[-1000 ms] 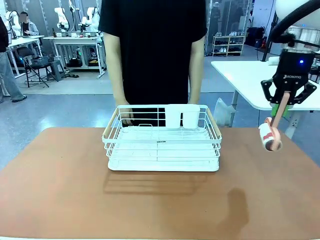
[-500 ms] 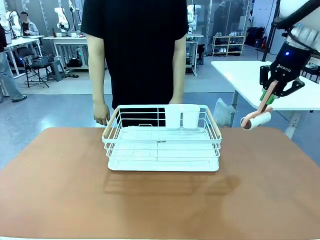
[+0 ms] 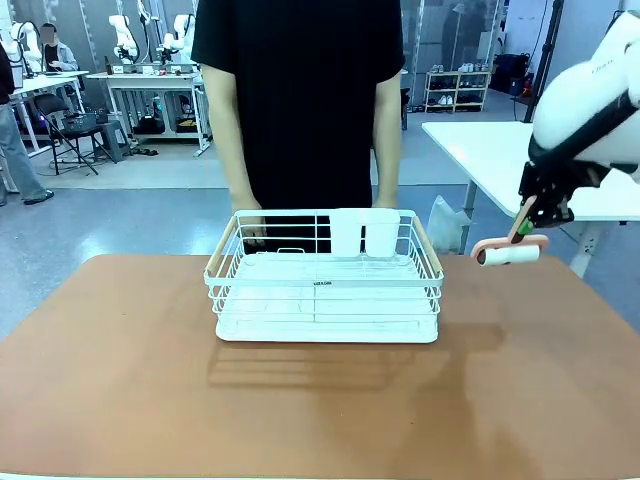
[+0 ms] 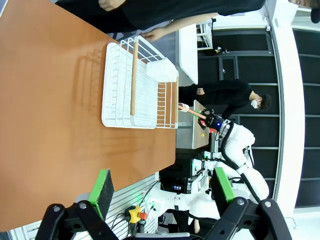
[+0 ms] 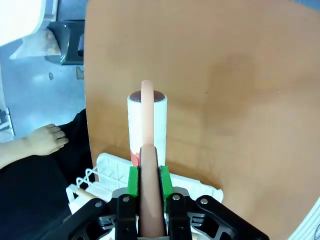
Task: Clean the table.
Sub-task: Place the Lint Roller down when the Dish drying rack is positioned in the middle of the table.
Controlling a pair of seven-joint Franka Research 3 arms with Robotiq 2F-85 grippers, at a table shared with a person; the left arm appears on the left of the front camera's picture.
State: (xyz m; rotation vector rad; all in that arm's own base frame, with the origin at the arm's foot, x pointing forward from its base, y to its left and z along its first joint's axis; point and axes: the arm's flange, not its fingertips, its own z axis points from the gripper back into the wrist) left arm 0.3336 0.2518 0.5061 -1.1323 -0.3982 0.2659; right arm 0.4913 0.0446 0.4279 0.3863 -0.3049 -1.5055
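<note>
The right gripper [image 3: 527,222] is swinging its lint roller [image 3: 508,254] from a hanging, tilted pose at the counter's 3 o'clock edge up to a level one, nearer the white wire rack [image 3: 325,283]. It is clamping the pink handle [image 5: 148,150] tightly between its green pads [image 5: 133,180]. The roller is hovering clear of the terracotta counter [image 3: 120,390], so I judge no stroke is under way yet.

The left gripper [image 4: 162,192] is waiting with its jaws spread wide and nothing between them, above the counter's near edge.

The rack is sitting at the middle toward 12 o'clock, covering part of the surface; it is the main obstacle to rolling. The person's hand [image 3: 252,233] is resting just behind its far rim at 11 o'clock.
</note>
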